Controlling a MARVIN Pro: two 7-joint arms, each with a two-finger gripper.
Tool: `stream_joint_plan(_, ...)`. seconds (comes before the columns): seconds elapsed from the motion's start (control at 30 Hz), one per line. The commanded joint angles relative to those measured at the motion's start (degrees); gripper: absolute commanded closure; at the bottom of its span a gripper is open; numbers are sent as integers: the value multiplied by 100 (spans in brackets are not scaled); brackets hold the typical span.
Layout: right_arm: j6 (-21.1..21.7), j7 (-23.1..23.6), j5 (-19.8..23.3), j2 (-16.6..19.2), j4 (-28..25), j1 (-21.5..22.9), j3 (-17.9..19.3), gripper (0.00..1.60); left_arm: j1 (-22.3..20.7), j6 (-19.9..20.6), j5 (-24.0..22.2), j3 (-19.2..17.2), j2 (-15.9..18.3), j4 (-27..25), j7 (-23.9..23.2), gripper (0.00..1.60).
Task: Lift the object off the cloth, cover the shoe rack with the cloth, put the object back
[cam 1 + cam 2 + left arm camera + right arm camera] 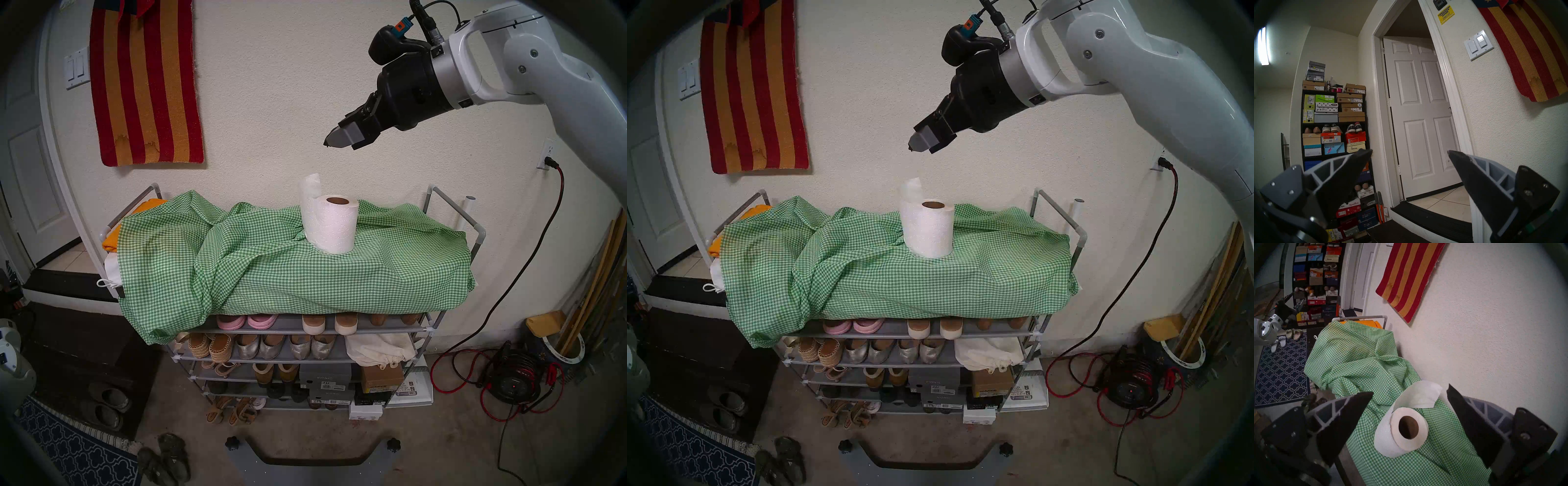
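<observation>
A white paper roll with a brown core stands upright on the green-and-white checked cloth. A loose sheet sticks up behind the roll. The cloth lies bunched over the top tier of the grey shoe rack and hangs lower at the front left. My right gripper hovers well above the roll, open and empty. Off to the left, my left gripper is open and empty, facing a white door.
A folded orange cloth and a white bag show at the rack's left end. Shoes and boxes fill the lower tiers. A striped rug hangs on the wall. A red cable reel sits on the floor at the right, with sandals near my base.
</observation>
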Motion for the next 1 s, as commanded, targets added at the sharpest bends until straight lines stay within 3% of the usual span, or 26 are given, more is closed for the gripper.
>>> stream_joint_plan(0.0, -11, 190, -74, 33, 59, 485, -363, 0, 1, 4, 5, 1, 11, -2, -6, 0)
stream_joint_plan(0.5, -11, 674, -449, 48, 213, 1048, -1454, 0, 0, 4, 5, 1, 11, -2, -6, 0)
stream_joint_plan(0.7, -11, 890, -613, -119, 419, 1335, -1873, 0, 0, 4, 5, 2, 11, -2, -6, 0)
stream_joint_plan(0.97, -11, 1266, -758, -600, 780, 1724, -2419, 0, 0, 5, 6, 2, 12, -1, -7, 0)
